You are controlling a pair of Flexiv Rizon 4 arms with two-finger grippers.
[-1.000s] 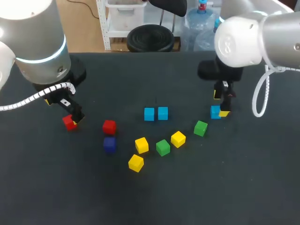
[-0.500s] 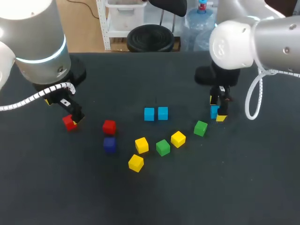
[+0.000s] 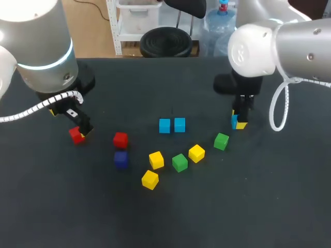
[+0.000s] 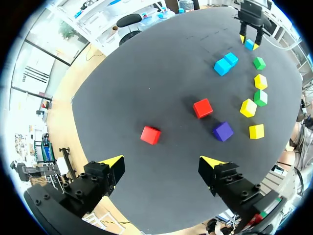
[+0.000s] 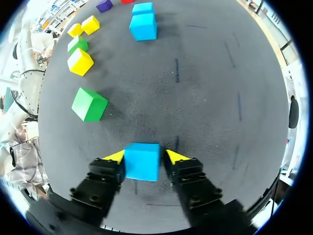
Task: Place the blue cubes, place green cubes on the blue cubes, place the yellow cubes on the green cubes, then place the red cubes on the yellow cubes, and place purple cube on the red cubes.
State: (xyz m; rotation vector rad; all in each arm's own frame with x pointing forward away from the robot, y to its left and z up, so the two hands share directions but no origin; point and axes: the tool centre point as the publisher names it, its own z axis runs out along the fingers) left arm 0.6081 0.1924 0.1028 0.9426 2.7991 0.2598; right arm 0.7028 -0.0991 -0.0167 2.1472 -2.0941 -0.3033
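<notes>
Fingers (image 5: pixel 113 156) of the right gripper (image 5: pixel 145 156) are closing on a blue cube (image 5: pixel 142 164), one yellow tip on each side. That is on the right side of the table (image 3: pixel 279 206), and I cannot tell whether the cube rests on the surface or hangs just off it. Across at the far left, the left gripper (image 4: pixel 162 161) has its fingers spread wide with nothing between them; a red cube (image 4: pixel 150 135) lies on the table ahead of them, ungripped. Out in the middle sits the blue pair (image 3: pixel 172 125), two blue cubes side by side with a sliver of gap, and that looks like the only placement made so far. Nothing is stacked anywhere! The right green cube (image 3: pixel 221 141) lies just near of the right blue one, and the middle green cube (image 3: pixel 179 162) sits among the yellow cubes (image 3: pixel 156 159), three of them scattered singly along the near side. Left of those, the second red cube (image 3: pixel 120 139) sits with the purple cube (image 3: pixel 120 158) just near of it. My read is that the blue layer is in hand and wants this last cube set by the pair, while the green, yellow, red and purple layers have not been started.
</notes>
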